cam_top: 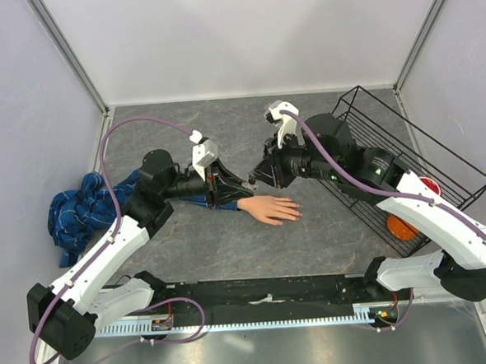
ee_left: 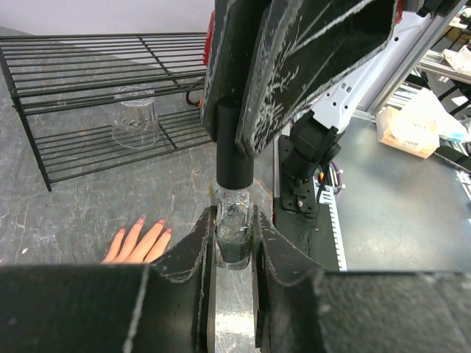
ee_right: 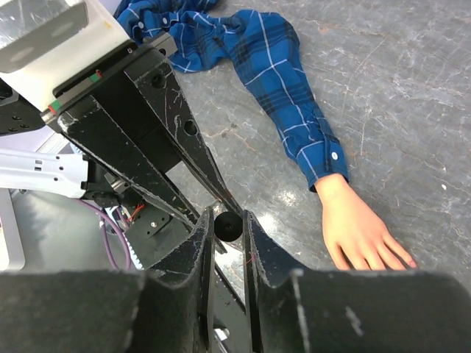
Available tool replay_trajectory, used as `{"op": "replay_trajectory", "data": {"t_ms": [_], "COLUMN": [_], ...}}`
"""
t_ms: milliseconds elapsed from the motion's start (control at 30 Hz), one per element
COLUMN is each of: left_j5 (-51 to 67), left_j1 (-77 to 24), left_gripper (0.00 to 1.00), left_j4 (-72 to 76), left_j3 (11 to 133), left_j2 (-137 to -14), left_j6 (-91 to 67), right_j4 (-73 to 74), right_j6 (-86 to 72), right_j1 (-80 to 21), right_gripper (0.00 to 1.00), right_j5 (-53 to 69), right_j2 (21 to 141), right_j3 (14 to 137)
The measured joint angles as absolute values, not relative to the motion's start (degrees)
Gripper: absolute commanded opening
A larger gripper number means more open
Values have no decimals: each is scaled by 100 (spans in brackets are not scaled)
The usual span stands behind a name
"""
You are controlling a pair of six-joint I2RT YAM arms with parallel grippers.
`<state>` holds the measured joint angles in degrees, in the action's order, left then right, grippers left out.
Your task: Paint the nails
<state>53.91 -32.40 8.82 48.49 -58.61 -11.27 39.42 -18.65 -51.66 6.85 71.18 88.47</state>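
The pale mannequin hand [cam_top: 269,208] lies palm down mid-table, its blue plaid sleeve [cam_top: 80,210] trailing left. Its nails [ee_left: 140,220] look pink in the left wrist view; the hand [ee_right: 360,232] also shows in the right wrist view. My left gripper [cam_top: 240,185] is shut on a small glittery dark bottle [ee_left: 234,232], held high above the wrist of the hand. My right gripper [cam_top: 256,178] meets it from the right and is shut on the bottle's black cap [ee_right: 227,226], which also shows in the left wrist view [ee_left: 234,158]. No brush is visible.
A black wire rack [cam_top: 406,151] lies tilted at the right with a clear cup [ee_left: 135,118] in it. An orange object [cam_top: 402,226] and a red one [cam_top: 427,185] sit by the rack. The bunched shirt fills the left side.
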Motion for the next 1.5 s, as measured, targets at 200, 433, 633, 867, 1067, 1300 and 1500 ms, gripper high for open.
{"op": "replay_trajectory", "data": {"t_ms": [200,433,633,867,1067,1300,1500], "left_j5": [5360,5242,5026,4545,4458,4386,4370], "left_j1": [-3240,-3275,-3275,-3277,-3275,-3275,-3277], "left_gripper": [2,2,2,2,2,2,2], "left_j4": [805,390,244,226,287,397,829], "left_j3": [4849,4834,4703,4558,4460,4418,4440], "left_j2": [-5861,-5863,-5837,-5745,-5695,-5662,-5660], "left_j6": [-1127,-1120,-1098,-1070,-1050,-1052,-1055], "right_j4": [3553,2700,2386,2451,2502,2707,3210], "right_j6": [-1876,-2060,-2399,-3229,-3660,-3769,-3741], "right_j1": [-5199,-5419,-5970,-6425,-6545,-6578,-6696], "right_gripper": [0,0,0,0,8,26,61], "right_j5": [722,303,-941,-2379,-2786,-2919,-2731], "right_j2": [6945,6466,6499,6803,6938,7032,7098], "right_j3": [8425,7430,7137,7227,7271,7465,7804]}}
